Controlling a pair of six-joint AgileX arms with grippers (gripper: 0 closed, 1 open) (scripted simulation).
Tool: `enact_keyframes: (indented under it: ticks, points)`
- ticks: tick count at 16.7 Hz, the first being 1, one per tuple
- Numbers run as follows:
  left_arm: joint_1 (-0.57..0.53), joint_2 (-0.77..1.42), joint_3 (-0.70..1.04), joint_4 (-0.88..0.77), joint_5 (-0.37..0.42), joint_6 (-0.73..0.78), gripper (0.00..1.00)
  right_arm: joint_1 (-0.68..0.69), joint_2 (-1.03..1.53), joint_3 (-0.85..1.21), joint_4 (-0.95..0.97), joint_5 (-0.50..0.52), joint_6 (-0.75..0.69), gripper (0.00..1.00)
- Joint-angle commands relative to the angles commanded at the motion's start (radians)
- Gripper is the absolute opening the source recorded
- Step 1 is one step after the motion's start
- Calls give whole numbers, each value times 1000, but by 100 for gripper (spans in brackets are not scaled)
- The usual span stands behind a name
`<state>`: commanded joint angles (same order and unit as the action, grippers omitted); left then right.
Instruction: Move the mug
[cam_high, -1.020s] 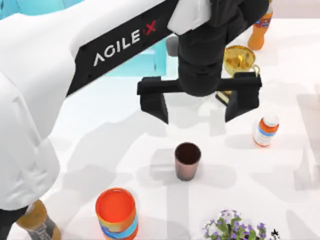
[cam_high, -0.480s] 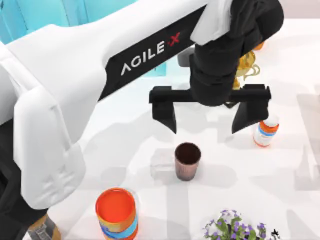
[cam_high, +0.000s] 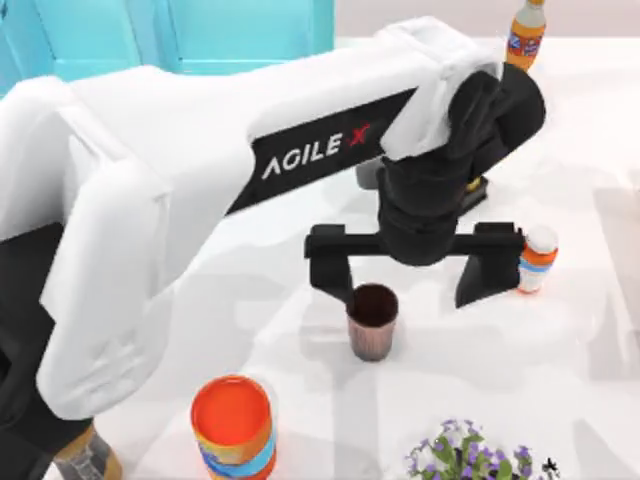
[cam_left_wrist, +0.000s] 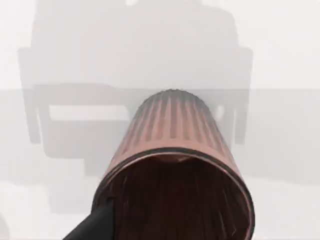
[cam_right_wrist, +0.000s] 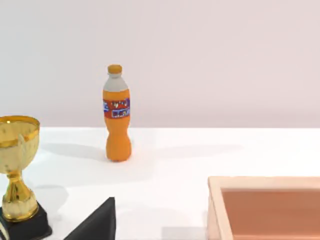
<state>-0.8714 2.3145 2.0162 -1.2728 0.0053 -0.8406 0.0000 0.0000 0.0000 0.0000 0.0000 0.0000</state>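
The mug (cam_high: 372, 322) is a small reddish-brown ribbed cup with a dark inside, standing upright on the white table just front of centre. My left gripper (cam_high: 410, 272) hangs open right over it, its jaws spread wide. One finger (cam_high: 331, 266) sits close against the mug's left rim, and the other finger (cam_high: 489, 267) is far off to the right. In the left wrist view the mug (cam_left_wrist: 172, 130) is very near, with a dark fingertip (cam_left_wrist: 95, 227) beside its rim. Part of my right gripper (cam_right_wrist: 97, 225) shows in the right wrist view, away from the mug.
An orange cup with a blue band (cam_high: 233, 428) stands front left, purple flowers (cam_high: 465, 460) front right. A small white-and-orange bottle (cam_high: 534, 260) is just right of the gripper. An orange bottle (cam_high: 525, 30) stands at the back. A gold trophy (cam_right_wrist: 17, 170) and a peach tray (cam_right_wrist: 265, 205) are also there.
My left gripper has come down and forward toward the mug, still open. Its left finger now reaches the mug's rim. The mug has not moved.
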Motion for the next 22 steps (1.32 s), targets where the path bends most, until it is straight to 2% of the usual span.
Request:
enact_keyframes:
  ticks: [3, 8, 21, 22]
  points:
    - [-1, 0, -109, 109, 0, -1, 100, 0, 0, 0, 0, 0, 0, 100]
    - [-2, 1, -128, 129, 0, -2, 100, 0, 0, 0, 0, 0, 0, 100]
    - [-2, 1, -128, 129, 0, -2, 2, 0, 0, 0, 0, 0, 0, 100]
    - [-2, 1, -128, 129, 0, -2, 0, 0, 0, 0, 0, 0, 0, 100]
